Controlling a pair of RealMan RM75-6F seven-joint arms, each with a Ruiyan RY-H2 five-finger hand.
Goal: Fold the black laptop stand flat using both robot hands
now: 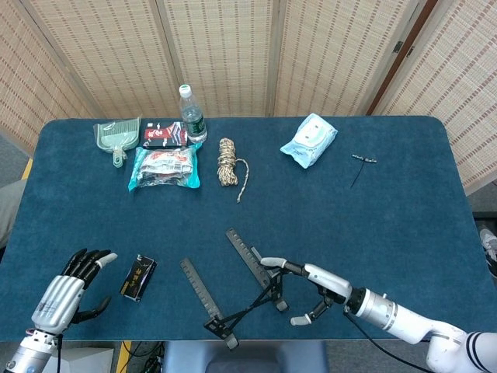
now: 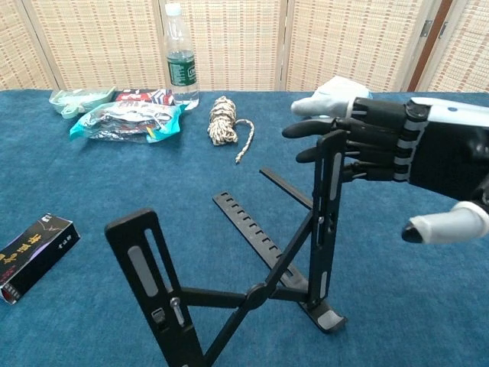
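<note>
The black laptop stand (image 1: 248, 269) stands unfolded near the table's front edge, about at the centre. In the chest view its right bar (image 2: 330, 200) is nearly vertical, its left bar (image 2: 150, 281) leans back, and a notched rail (image 2: 248, 226) lies flat behind them. My right hand (image 1: 314, 288) is just right of the stand. Its fingers (image 2: 359, 145) reach across the top of the right bar and touch it, with the thumb held apart. My left hand (image 1: 67, 291) hovers at the front left corner, fingers apart, holding nothing. It is outside the chest view.
A small black box (image 1: 138, 277) lies between my left hand and the stand. At the back are a water bottle (image 1: 191, 115), a green dustpan (image 1: 118, 136), snack packets (image 1: 165, 167), a rope bundle (image 1: 228, 162) and a wipes pack (image 1: 310, 140).
</note>
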